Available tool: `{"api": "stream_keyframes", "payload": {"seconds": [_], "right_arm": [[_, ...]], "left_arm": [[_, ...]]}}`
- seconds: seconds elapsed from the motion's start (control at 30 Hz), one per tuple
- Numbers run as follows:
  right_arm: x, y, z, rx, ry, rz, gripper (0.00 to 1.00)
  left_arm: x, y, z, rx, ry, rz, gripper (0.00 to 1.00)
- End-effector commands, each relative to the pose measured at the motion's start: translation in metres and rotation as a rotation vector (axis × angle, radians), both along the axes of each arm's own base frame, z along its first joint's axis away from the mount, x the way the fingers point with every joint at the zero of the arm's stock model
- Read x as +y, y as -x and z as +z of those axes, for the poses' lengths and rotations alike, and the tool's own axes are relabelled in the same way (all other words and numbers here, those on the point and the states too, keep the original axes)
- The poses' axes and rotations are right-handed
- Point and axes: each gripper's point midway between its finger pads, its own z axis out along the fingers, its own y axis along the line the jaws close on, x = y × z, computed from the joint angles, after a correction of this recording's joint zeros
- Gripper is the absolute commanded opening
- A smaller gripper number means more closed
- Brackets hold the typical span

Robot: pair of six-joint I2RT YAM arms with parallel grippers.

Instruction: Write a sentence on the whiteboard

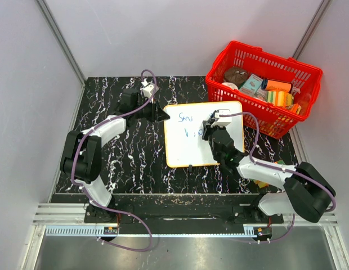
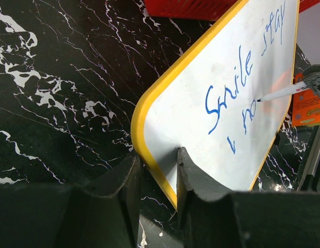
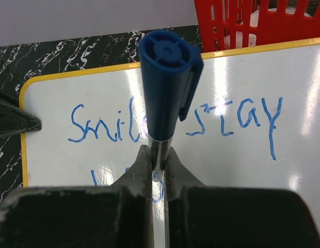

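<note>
Whiteboard is propped at a slant over the black marbled tabletop, just beside the red basket. The left pincer is narrowed onto the yellow-framed edge at its left, one finger on either side, pinning it. The right pincer is clamped tight on a blue marker, with the tip down by the second line; I cannot tell whether it actually touches. The sentence reads "Smile stay" on the top line, with only a few strokes beneath, so the step in hand looks to be writing the last word. To do it well, press lightly and evenly so the marker does not slip in the jaws, hold the left grip firm against sliding, form each letter slowly rightward with spacing that matches the line above, and stop short of the frame
</note>
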Motion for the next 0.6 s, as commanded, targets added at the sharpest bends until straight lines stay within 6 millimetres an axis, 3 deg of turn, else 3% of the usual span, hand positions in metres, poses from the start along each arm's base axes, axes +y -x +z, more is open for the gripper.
{"api": "stream_keyframes", "payload": {"seconds": [0.0, 0.23, 0.57], "right_arm": [[-0.007, 0.005, 0.029, -0.067, -0.069, 0.0, 0.0], [-0.018, 0.004, 0.03, -0.07, -0.033, -0.041, 0.0], [-0.018, -0.003, 0.011, -0.031, -0.005, -0.064, 0.0]], "left_arm": [[0.007, 0.02, -0.072, 0.047, -0.236, -0.028, 0.0], [0.006, 0.02, -0.073, 0.048, -0.237, -0.029, 0.0], [0.007, 0.02, -0.073, 0.047, -0.238, -0.028, 0.0]]}}
